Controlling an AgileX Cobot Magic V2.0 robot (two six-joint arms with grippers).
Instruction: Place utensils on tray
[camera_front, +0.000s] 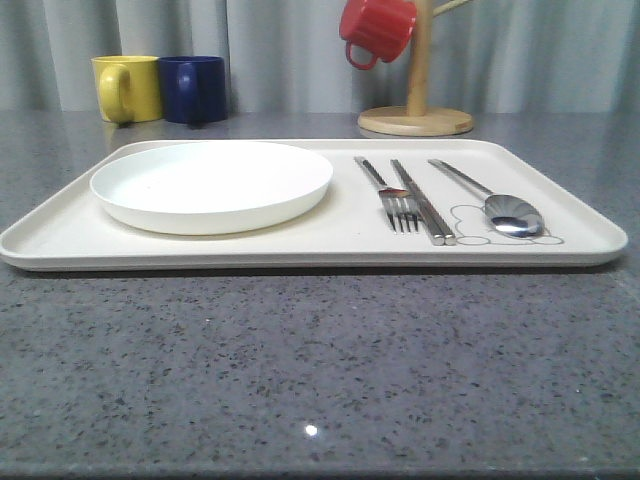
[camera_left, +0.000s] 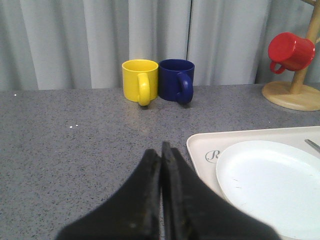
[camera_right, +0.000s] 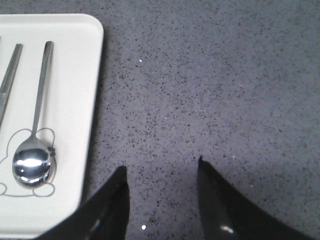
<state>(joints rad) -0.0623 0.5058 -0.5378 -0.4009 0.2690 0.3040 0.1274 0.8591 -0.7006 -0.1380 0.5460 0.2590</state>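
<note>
Grey speckled counter (camera_front: 320, 370), tray (camera_front: 300, 250) lettered "R", fork (camera_front: 392, 200), chopsticks (camera_front: 423, 203), spoon (camera_front: 495, 202), left jaws pressed together, right jaws spread.

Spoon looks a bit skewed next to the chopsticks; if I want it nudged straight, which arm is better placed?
Probably the right. The right gripper is open over bare table just beside the tray edge nearest the spoon. The left gripper is shut, by the plate end.

Cream tray (camera_front: 300, 240), white plate (camera_front: 212, 185), silver utensils (camera_front: 420, 200), speckled grey table (camera_front: 320, 370).
</note>
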